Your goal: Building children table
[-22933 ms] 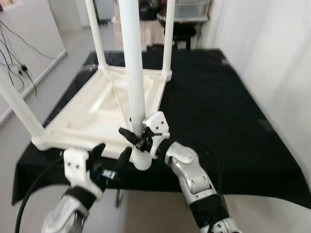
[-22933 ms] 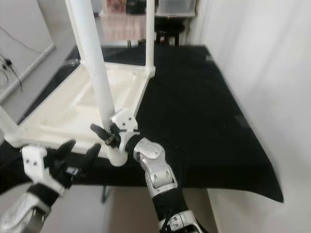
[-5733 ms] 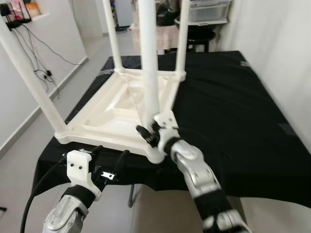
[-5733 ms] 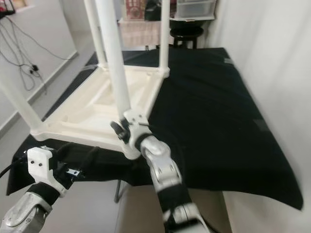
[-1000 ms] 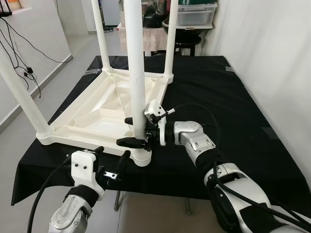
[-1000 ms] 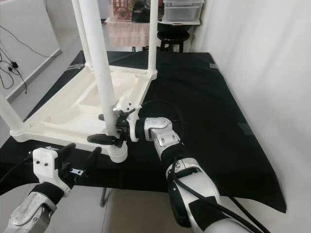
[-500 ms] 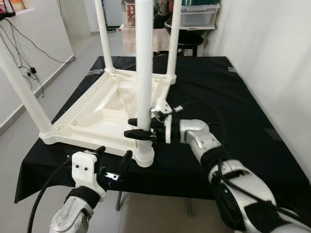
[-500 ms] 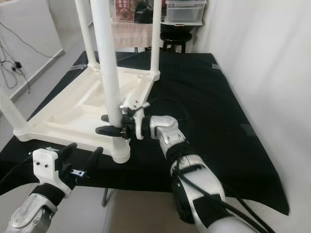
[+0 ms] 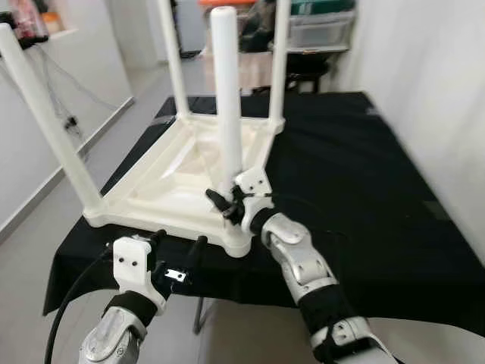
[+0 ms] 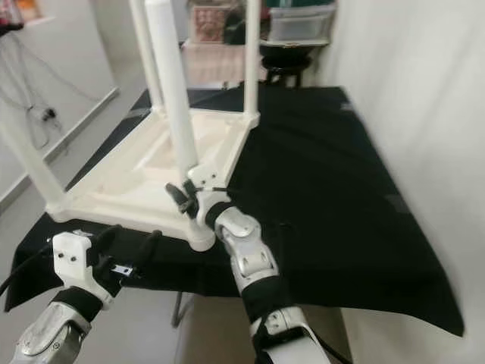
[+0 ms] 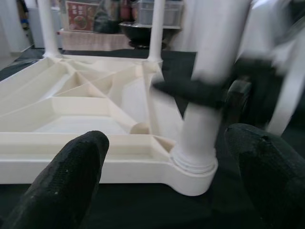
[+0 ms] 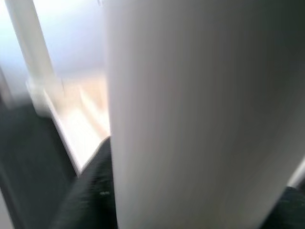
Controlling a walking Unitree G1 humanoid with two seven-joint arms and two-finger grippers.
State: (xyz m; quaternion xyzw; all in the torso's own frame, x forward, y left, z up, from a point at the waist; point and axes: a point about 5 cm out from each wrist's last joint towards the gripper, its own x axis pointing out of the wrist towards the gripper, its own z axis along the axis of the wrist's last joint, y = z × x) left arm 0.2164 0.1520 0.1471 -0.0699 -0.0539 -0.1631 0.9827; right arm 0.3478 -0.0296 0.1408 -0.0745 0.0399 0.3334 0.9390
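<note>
A white plastic children's table [image 9: 170, 178] lies upside down on a black-covered table [image 9: 364, 174], with its legs pointing up. My right gripper [image 9: 226, 203] is shut on the near leg [image 9: 226, 98], low down, just above its socket at the front corner. In the right wrist view the leg [image 12: 190, 114] stands very close, with a black finger [image 12: 90, 191] beside it. My left gripper [image 9: 180, 241] is open and holds nothing. It hangs in front of the black table's front edge, about level with the white frame, with its fingers [image 11: 66, 186] spread towards the corner socket [image 11: 193, 167].
A white wall runs along the right. A dark stool [image 9: 303, 64] and storage boxes [image 10: 299, 23] stand beyond the far end. Cables [image 9: 68, 114] hang by the left wall above grey floor. The right half of the black cloth is bare.
My right arm has swung from reaching in sideways to coming up from below, its wrist turning around the near leg while still gripping it. The camera view has shifted. The left gripper has stayed put.
</note>
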